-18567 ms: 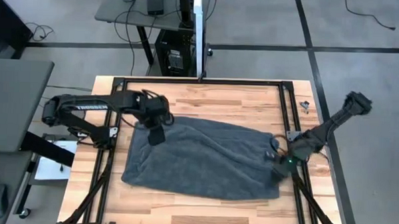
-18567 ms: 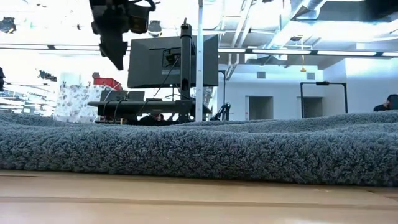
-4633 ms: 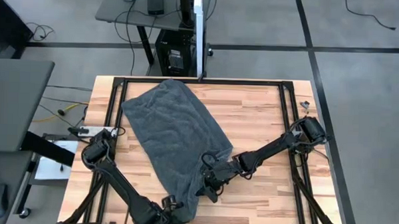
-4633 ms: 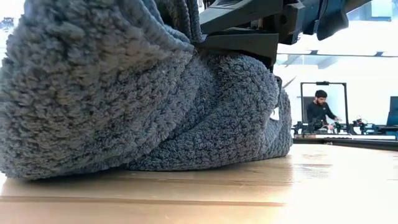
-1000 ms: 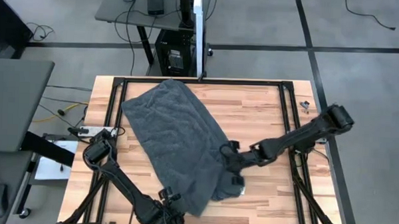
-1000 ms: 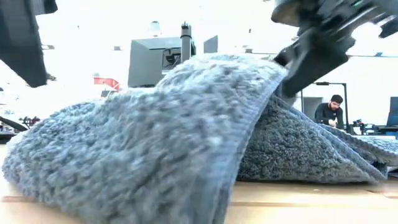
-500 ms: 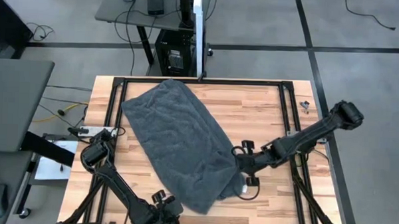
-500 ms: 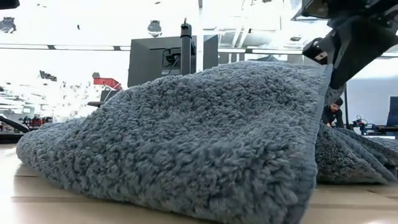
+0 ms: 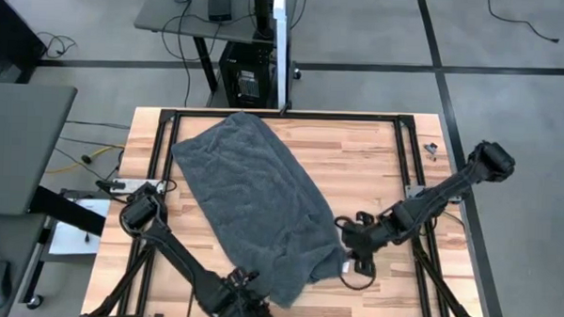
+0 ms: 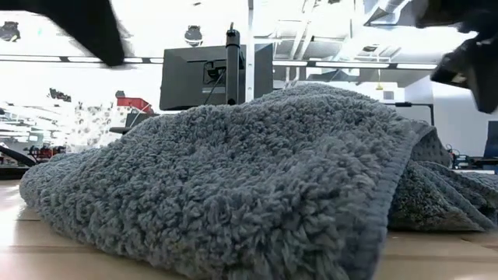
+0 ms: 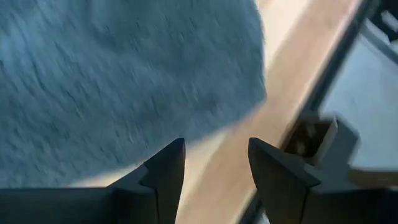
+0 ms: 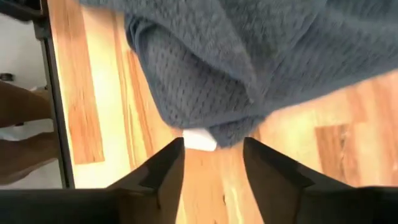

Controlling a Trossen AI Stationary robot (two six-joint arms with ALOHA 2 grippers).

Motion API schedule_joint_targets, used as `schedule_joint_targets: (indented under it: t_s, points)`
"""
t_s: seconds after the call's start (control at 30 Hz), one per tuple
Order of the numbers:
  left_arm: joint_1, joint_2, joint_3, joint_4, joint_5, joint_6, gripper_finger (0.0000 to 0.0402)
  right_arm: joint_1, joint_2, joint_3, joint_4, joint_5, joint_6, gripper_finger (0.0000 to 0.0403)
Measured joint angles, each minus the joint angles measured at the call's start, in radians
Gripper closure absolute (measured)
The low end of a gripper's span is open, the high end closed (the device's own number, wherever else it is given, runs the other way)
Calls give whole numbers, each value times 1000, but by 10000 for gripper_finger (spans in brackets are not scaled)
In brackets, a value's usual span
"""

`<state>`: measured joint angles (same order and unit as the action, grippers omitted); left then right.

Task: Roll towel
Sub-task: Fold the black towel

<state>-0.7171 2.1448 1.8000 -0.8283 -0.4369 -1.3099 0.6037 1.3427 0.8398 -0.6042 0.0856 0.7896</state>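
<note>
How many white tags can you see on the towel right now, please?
1. The white tag sits at the edge of the dark grey towel, at its near right corner just ahead of the open right gripper. Folded layers may hide others.

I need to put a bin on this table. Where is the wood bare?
Bare wood lies between the towel and the table's far right corner, above the right gripper. A narrower strip runs along the near right edge. The left half and the near left, by the left gripper, are crowded.
</note>
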Motion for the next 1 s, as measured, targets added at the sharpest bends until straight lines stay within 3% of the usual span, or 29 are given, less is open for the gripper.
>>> schedule_joint_targets:
  t_s: [0.17, 0.37, 0.73, 0.87, 1.0]
  points:
    - [48, 0, -20, 144, -69, 41, 240, 7, 20, -44, 55, 164, 14, 224]
    - [75, 0, -140, 360, -64, 28, 240, -2, 20, -139, 246, 174, 24, 230]
    - [-43, -6, -349, 517, 132, -255, 240, 19, 21, -305, 434, 170, 80, 239]
    - [-123, -10, -372, 521, 236, -327, 240, 25, 21, -308, 423, 158, 96, 239]
    - [-160, -20, -346, 502, 269, -342, 240, 28, 21, -294, 464, 134, 83, 239]
